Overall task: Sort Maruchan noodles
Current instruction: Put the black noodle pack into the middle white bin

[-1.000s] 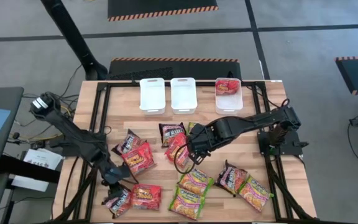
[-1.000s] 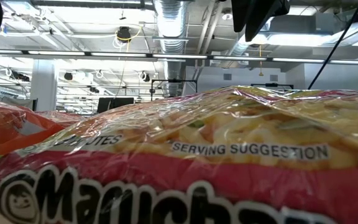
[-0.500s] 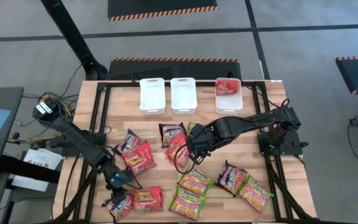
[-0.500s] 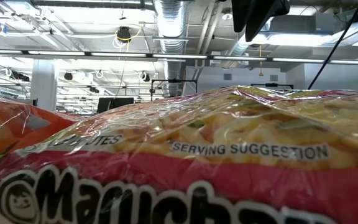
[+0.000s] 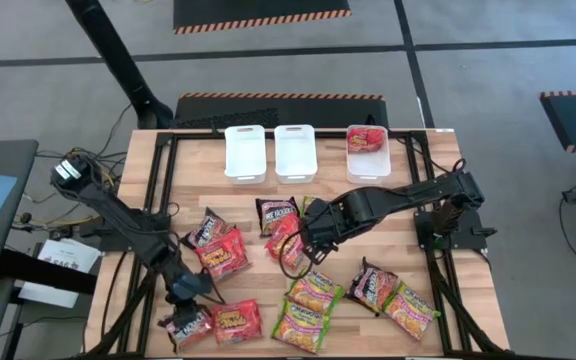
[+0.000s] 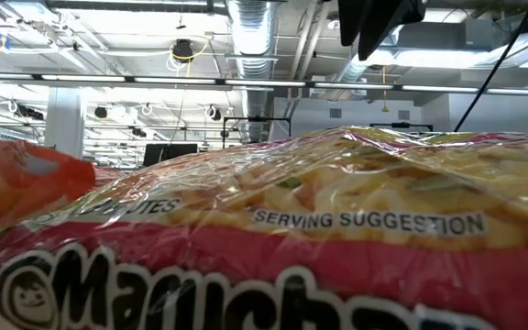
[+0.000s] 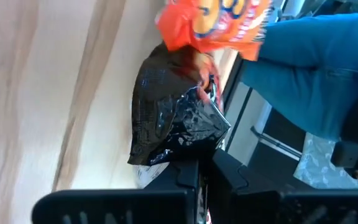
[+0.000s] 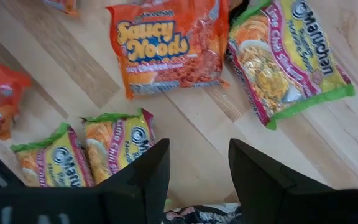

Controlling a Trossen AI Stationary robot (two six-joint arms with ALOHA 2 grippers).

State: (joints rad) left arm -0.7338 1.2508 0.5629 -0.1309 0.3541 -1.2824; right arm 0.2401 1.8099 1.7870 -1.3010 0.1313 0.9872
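Near the table's front-left corner we see the left gripper [image 5: 190, 300] pinched tight on the edge of a dark packet [image 7: 169, 115], beside a red packet [image 5: 236, 319]. At mid-table the right gripper [image 5: 305, 243] hangs with fingers apart, empty, over scattered noodle packets [image 8: 289, 55].

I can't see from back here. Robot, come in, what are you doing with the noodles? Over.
Left gripper shut on dark noodle packet, front-left table corner. Right gripper open, hovering mid-table above packets. One red packet in right tray. Nothing blocking.
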